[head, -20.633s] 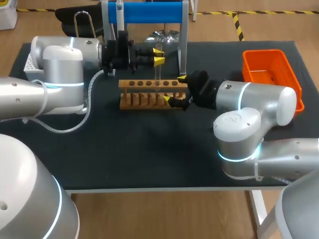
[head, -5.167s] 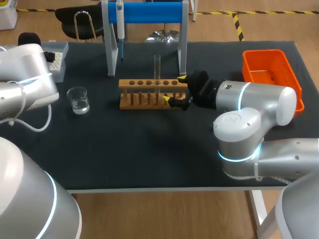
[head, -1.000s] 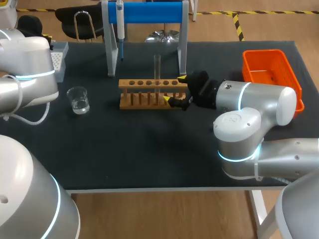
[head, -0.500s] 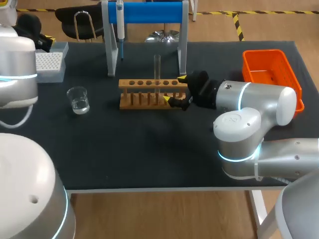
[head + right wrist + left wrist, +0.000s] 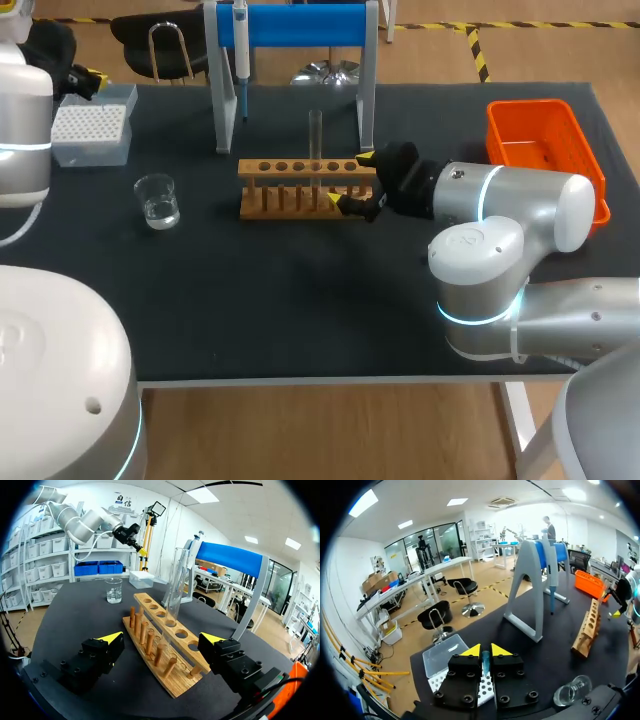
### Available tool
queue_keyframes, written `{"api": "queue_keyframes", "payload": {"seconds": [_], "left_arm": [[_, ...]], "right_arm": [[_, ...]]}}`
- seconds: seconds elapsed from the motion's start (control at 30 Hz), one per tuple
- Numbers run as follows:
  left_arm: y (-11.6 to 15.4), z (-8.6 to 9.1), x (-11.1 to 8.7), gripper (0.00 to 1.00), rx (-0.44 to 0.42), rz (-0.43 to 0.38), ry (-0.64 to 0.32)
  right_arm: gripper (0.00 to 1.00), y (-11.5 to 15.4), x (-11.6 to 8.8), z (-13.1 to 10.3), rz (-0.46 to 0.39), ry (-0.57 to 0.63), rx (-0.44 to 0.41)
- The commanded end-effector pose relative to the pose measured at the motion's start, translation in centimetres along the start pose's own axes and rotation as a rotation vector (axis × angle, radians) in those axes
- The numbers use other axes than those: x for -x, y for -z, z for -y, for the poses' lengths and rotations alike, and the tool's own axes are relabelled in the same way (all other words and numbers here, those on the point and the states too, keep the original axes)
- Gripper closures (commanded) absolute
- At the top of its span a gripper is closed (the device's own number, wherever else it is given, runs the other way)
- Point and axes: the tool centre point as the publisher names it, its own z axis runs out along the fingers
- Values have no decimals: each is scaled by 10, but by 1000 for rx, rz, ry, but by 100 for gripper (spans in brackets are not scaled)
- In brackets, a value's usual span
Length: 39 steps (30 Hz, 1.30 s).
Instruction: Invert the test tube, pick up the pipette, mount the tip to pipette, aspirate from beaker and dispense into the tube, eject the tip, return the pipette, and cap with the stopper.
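Observation:
A clear test tube (image 5: pixel 315 135) stands upright in the wooden rack (image 5: pixel 290 190). My right gripper (image 5: pixel 350 178) is open, its fingers either side of the rack's right end without touching it. In the right wrist view the test tube (image 5: pixel 175 595) and the rack (image 5: pixel 160 645) lie ahead of and between the spread fingers of the right gripper (image 5: pixel 162 640). The pipette (image 5: pixel 240 50) hangs on the blue stand (image 5: pixel 300 25). My left gripper (image 5: pixel 78 78) is at the far left corner, shut, just above the tip box (image 5: pixel 440 677). The beaker (image 5: pixel 157 200) holds a little clear liquid.
An orange bin (image 5: pixel 545 150) sits at the table's right edge. The white tip box (image 5: pixel 90 130) lies at the back left. The stand's grey legs (image 5: pixel 367 90) rise right behind the rack. Bare black tabletop (image 5: pixel 300 300) spreads in front of the rack.
My left arm has swung back and to the left, uncovering the tip box in the head view. The right arm and rack have not moved; the tube, held by my left gripper before, now stands released in the rack.

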Motion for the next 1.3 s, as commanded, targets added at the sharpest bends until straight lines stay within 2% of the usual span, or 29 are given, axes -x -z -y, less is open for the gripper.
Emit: {"api": "queue_keyframes", "payload": {"seconds": [0.03, 0.1, 0.23, 0.43, 0.67, 0.8, 1.3], "left_arm": [[4, 1, -15, 100, 27, -52, -15], [7, 1, -32, 100, 68, -83, -38], [23, 6, -69, 100, 82, -130, -52], [54, 18, -137, 100, 46, -182, -60], [90, 42, -210, 100, 7, -229, -94], [107, 58, -258, 100, -19, -350, -120], [107, 58, -258, 100, -19, -350, -120]], "right_arm": [[0, 1, 0, -1, -3, 0, -4], [0, 1, 0, -1, -3, 0, -4], [0, 1, 0, -1, -3, 0, -4], [0, 1, 0, -1, -3, 0, -4], [0, 1, 0, -1, -3, 0, -4], [0, 1, 0, -1, -3, 0, -4], [0, 1, 0, -1, -3, 0, -4]]}}
